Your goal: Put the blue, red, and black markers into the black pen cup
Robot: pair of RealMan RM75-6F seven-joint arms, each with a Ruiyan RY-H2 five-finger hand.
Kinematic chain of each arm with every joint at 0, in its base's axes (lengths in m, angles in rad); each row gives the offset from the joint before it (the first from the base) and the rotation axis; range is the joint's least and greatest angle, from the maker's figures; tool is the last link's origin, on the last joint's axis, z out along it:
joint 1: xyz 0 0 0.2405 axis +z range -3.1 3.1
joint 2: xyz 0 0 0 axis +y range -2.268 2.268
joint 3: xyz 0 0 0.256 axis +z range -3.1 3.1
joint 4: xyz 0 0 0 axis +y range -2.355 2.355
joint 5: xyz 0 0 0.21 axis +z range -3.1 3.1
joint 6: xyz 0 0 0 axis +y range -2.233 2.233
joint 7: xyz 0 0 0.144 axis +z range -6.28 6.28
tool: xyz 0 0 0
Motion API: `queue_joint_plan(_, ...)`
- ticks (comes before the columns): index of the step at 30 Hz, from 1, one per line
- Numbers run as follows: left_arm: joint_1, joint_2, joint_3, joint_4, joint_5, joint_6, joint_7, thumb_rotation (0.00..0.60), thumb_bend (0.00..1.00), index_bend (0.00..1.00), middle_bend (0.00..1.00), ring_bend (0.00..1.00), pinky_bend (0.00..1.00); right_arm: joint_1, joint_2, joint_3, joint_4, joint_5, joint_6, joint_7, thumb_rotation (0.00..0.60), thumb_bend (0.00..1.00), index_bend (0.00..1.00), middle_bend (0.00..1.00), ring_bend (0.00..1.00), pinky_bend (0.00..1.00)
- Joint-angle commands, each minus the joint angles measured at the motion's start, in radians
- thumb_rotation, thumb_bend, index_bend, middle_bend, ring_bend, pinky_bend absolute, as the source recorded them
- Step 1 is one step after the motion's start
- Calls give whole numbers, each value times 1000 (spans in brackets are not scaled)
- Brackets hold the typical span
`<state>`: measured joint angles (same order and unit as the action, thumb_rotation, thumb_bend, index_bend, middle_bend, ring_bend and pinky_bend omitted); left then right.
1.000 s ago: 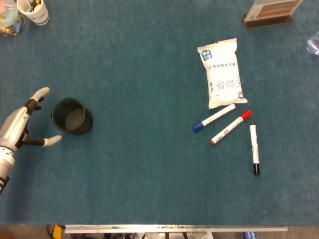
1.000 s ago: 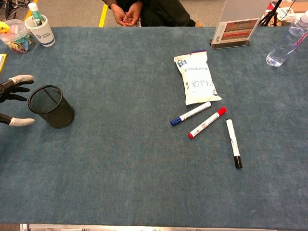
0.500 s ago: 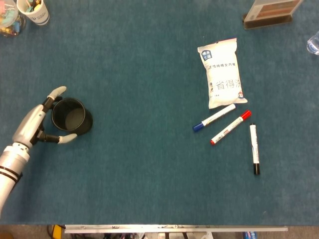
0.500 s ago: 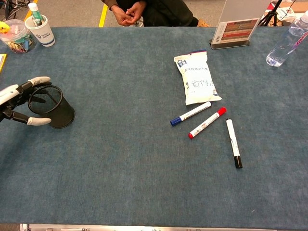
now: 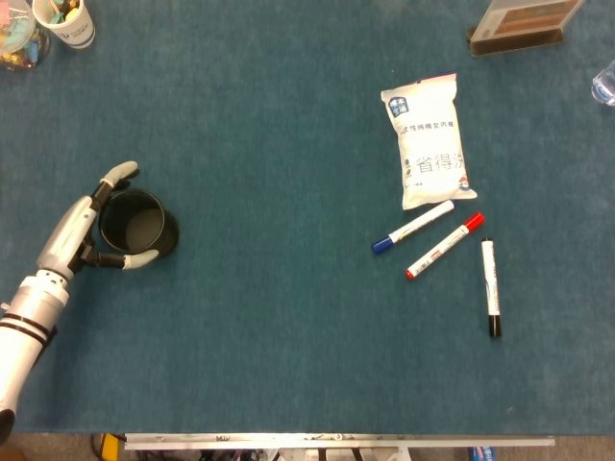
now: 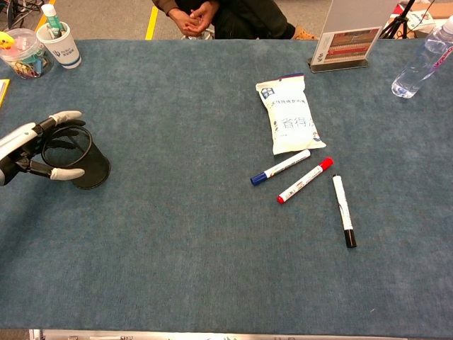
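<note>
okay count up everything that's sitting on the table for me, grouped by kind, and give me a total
Markers: 3, blue, red, black
Black pen cup: 1
Snack bag: 1
White paper cup: 1
Clear tub of clips: 1
Sign stand: 1
Water bottle: 1
Total: 9

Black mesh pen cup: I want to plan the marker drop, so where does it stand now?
In the head view the black mesh pen cup stands upright at the table's far left, the left hand cupped around its left side, far from the three markers at the right.
</note>
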<state>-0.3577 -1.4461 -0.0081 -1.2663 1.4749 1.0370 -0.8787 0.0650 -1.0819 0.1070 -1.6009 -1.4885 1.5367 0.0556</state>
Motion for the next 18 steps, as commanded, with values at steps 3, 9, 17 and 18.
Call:
queue_joint_plan(3,11,5,5,4,-1,18,-4,600,60,65,114,118,190,-1,0,-2,-1,0,0,-2,600,122,184,355,273,241)
queue_joint_plan(9,23,6,11,10,-9,24,-19,600,60,64,114,118,190,-1,-1,-1,0,-1,-2,-1,600,122,184,355,273,241)
queue_joint_plan(17,23,-14,18,28,-6,15,-44,600,60,79,120,118,190,-5,-1,-3,-4,-1,3,-4,600,122,184,355,273,240)
queue_joint_plan(18,22,-19,17,31,-7,16,-47,600,60,88,126,119,190,-6,-1,-3,-4,-2,5,-4,600,122,184,355,273,240)
